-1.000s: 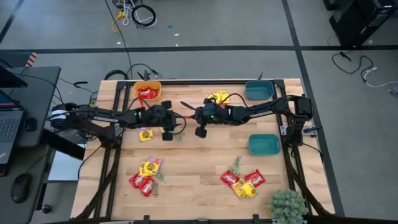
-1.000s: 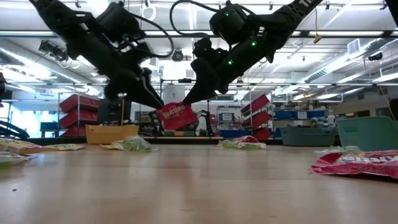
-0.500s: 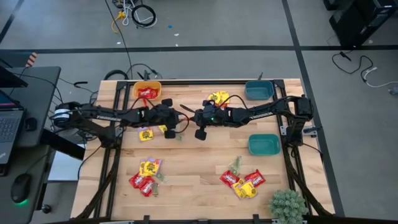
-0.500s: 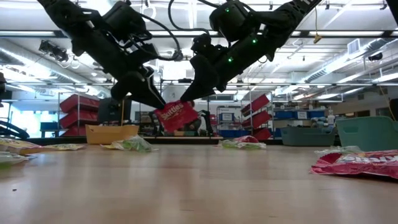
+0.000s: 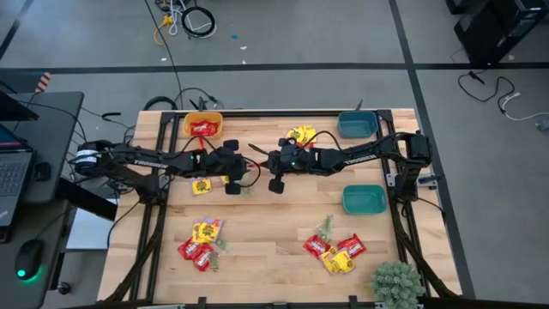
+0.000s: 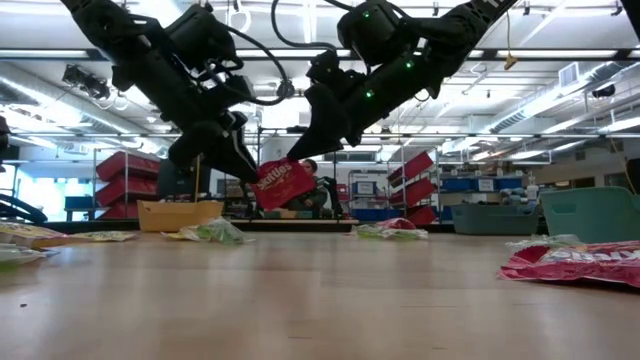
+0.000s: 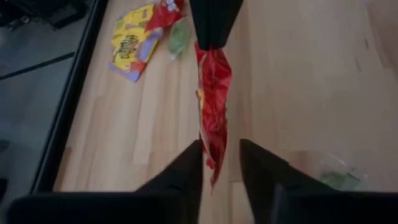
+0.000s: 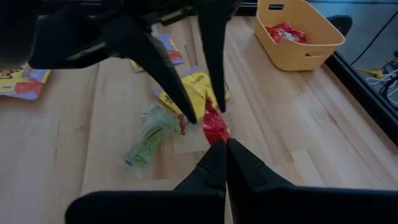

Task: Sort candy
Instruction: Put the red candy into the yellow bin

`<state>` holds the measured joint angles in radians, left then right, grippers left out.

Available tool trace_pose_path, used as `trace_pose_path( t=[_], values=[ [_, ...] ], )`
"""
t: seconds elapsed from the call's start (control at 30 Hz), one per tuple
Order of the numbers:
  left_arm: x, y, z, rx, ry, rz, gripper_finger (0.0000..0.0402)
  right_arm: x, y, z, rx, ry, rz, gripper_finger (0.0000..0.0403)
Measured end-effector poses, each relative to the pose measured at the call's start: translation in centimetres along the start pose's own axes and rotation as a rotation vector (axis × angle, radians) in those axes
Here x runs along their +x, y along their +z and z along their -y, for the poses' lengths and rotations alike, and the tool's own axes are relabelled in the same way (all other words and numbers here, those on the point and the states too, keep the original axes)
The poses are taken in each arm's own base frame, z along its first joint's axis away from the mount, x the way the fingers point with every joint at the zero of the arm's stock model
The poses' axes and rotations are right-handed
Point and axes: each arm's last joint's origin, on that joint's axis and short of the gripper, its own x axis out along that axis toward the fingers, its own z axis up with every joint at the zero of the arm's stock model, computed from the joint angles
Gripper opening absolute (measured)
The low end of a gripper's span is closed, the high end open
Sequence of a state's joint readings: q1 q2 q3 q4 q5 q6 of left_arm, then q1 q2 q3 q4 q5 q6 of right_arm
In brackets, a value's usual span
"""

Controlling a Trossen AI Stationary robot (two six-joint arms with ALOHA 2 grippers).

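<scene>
A red candy packet (image 6: pixel 285 183) hangs in the air over the table's middle, between my two arms. My right gripper (image 8: pixel 224 144) is shut on one end of it. My left gripper (image 7: pixel 221 155) stands open with one finger on each side of the packet's other, free end (image 7: pixel 214 171). The high view shows the left gripper (image 5: pixel 241 167) and the right gripper (image 5: pixel 262 160) almost meeting. On the wood under the packet lie a pale green packet (image 8: pixel 148 142) and a yellow one (image 8: pixel 198 87). My right gripper pinches the red packet's end (image 8: pixel 216 134) between its two fingers, slanting down from the table's right side. The packet hangs tilted below the fingertips, clear of the table. My left gripper: I cannot tell whether its finger (image 7: pixel 189 168) touches the packet's free end.
An orange bowl (image 5: pixel 203 125) holding red candy stands at the far left. Two teal bowls (image 5: pixel 356 124) (image 5: pixel 364 199) stand on the right. Candy piles lie near left (image 5: pixel 202 240) and near right (image 5: pixel 334 249), with yellow packets (image 5: pixel 300 135) at the far middle. A small plant (image 5: pixel 396 283) fills the near right corner.
The red packet has tipped a little steeper in my right gripper's hold, still clear of the table. Both arms have stayed nearly in place.
</scene>
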<state>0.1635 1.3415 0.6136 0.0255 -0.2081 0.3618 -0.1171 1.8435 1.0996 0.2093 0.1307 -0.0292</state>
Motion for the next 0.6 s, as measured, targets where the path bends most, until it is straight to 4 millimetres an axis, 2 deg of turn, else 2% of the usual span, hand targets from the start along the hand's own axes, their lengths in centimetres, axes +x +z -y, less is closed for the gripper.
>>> trace_pose_path(
  t=[0.13, 0.37, 0.6],
  values=[
    [0.1, -0.2, -0.2, -0.006, 0.004, -0.009, 0.0018, 0.0, 0.1, -0.2, -0.001, 0.004, 0.008, 0.0],
    [0.2, -0.7, -1.5, -0.102, 0.079, -0.046, 0.0006, -0.1, 0.3, -0.1, 0.034, -0.033, 0.025, 0.0015],
    [-0.7, -2.7, -4.1, -0.268, 0.278, -0.199, 0.0001, -2.0, 1.7, 0.6, 0.037, -0.166, 0.041, 0.0072]
  ],
)
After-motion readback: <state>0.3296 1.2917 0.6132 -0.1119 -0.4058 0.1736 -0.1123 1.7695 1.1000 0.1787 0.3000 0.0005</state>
